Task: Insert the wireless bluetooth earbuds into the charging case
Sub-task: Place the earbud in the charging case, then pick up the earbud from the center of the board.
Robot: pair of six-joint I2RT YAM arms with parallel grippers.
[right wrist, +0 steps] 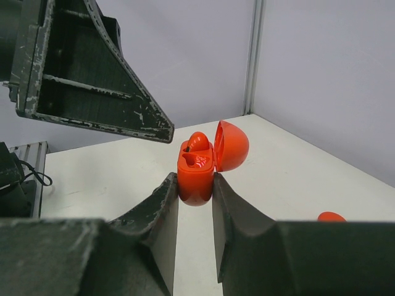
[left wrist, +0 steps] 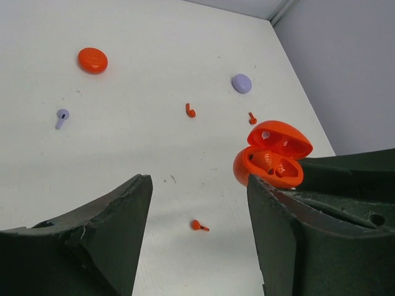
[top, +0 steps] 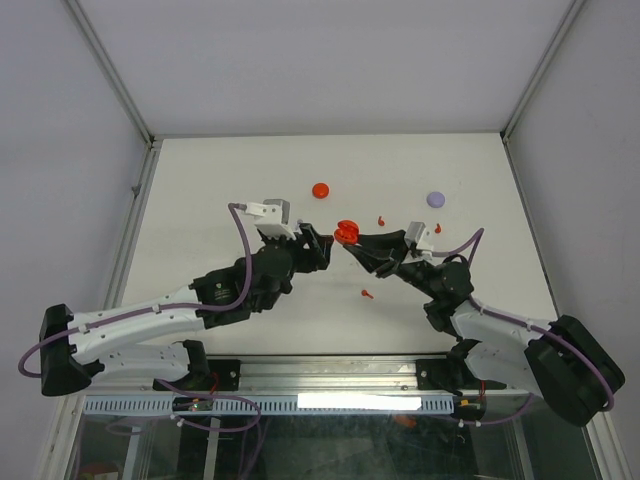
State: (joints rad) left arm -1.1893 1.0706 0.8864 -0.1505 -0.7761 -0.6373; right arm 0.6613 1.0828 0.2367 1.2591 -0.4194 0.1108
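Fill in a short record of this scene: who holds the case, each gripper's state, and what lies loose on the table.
Right gripper: shut on the open red charging case
Left gripper: open, empty, near the case
Inside case: seemingly one red earbud
Loose earbuds: three red earbuds, one lavender earbud
Other cases: closed red case, closed lavender case

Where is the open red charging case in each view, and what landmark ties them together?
Top external: open red charging case at centre, between the two arms' tips.
Left wrist: case right of centre, lid raised.
Right wrist: case at centre, its base between the jaws of the right gripper.
Landmark: closed red disc, above the case in top external, upper left in left wrist; perhaps the red sliver lower right in right wrist.
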